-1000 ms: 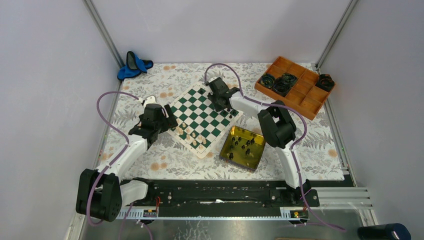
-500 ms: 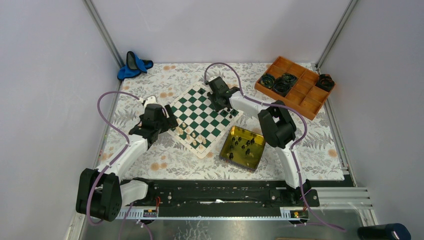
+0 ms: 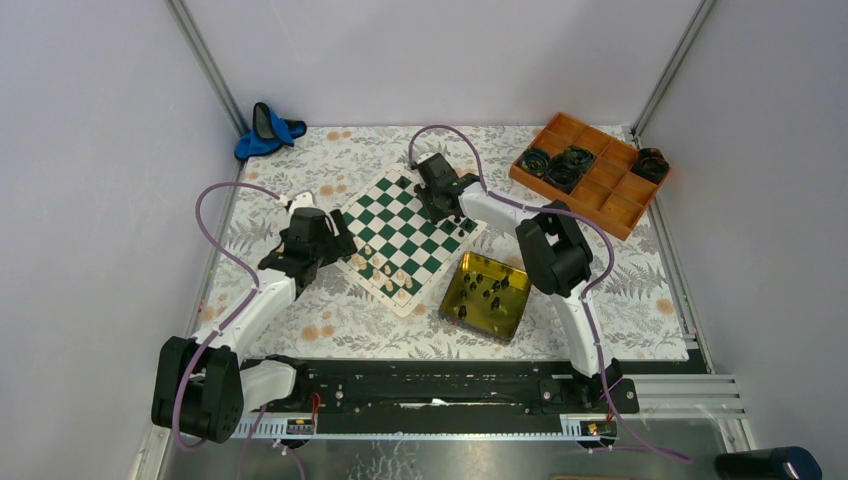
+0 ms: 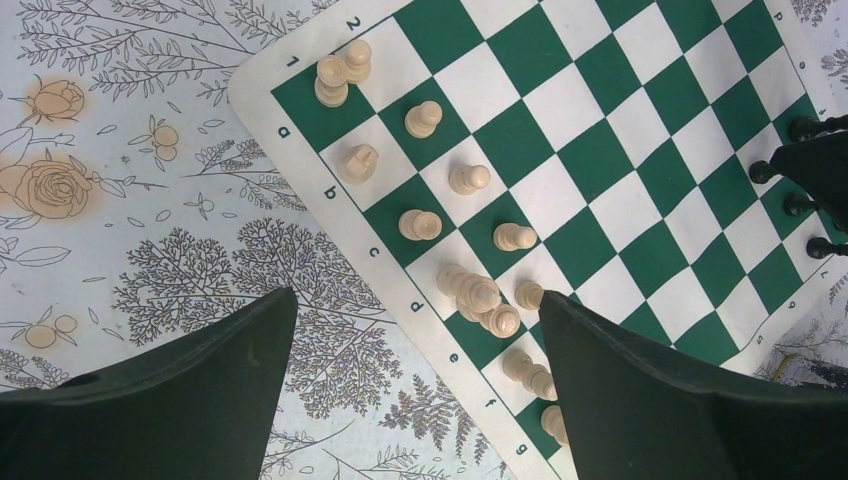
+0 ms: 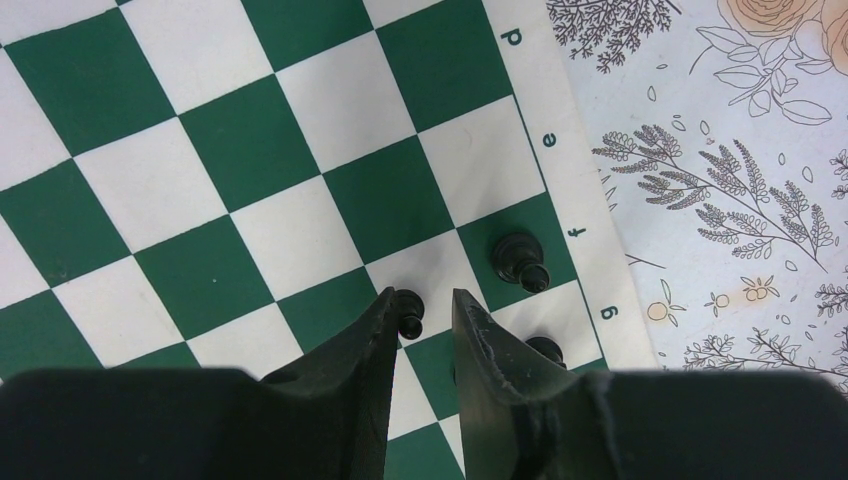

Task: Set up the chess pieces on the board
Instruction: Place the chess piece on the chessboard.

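Jaws on right gripper [image 5: 425, 300] stand parted, loose around a black pawn [image 5: 410, 318] on the board [image 5: 250, 150]; left gripper [image 4: 417, 293] gapes over cream pieces [image 4: 480, 295].

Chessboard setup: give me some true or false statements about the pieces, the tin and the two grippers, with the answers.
1. Cream pieces stand on the board on the side by the left gripper. True.
2. The yellow tin is empty. False: black pieces lie in it.
3. The left gripper is clamped on a cream piece. False: its jaws are wide open and hold nothing.
4. A black piece stands between the jaws of the right gripper. True.
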You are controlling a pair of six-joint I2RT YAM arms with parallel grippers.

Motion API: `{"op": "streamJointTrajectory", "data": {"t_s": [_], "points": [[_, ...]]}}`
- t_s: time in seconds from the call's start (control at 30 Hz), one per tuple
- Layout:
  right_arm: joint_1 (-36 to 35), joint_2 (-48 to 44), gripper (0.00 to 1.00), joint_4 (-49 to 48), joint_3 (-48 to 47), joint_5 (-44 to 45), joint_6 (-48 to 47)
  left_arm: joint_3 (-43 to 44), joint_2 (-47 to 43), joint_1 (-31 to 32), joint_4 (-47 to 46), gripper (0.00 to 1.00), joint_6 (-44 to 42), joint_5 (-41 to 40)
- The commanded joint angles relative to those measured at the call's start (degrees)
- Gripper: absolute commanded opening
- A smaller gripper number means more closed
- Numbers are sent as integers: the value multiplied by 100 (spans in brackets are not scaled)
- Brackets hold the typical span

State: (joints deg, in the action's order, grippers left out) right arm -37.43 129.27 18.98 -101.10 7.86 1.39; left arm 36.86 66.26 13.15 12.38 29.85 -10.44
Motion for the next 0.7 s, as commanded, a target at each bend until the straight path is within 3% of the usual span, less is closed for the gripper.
{"op": "streamJointTrajectory", "data": {"t_s": [0.0,0.33,0.5,0.67], "points": [[21,-123,33,1,-115,-66,-15,23,34,48,-314,99,-14,-6],[23,-93,32,1,-24,-46,-50,32,70,56,-316,99,-19,-5],[25,-97,19,-9,11,-39,-63,47,96,65,-315,99,-14,-6],[21,-101,16,2,20,-56,-51,58,124,65,-315,99,-27,6]]}}
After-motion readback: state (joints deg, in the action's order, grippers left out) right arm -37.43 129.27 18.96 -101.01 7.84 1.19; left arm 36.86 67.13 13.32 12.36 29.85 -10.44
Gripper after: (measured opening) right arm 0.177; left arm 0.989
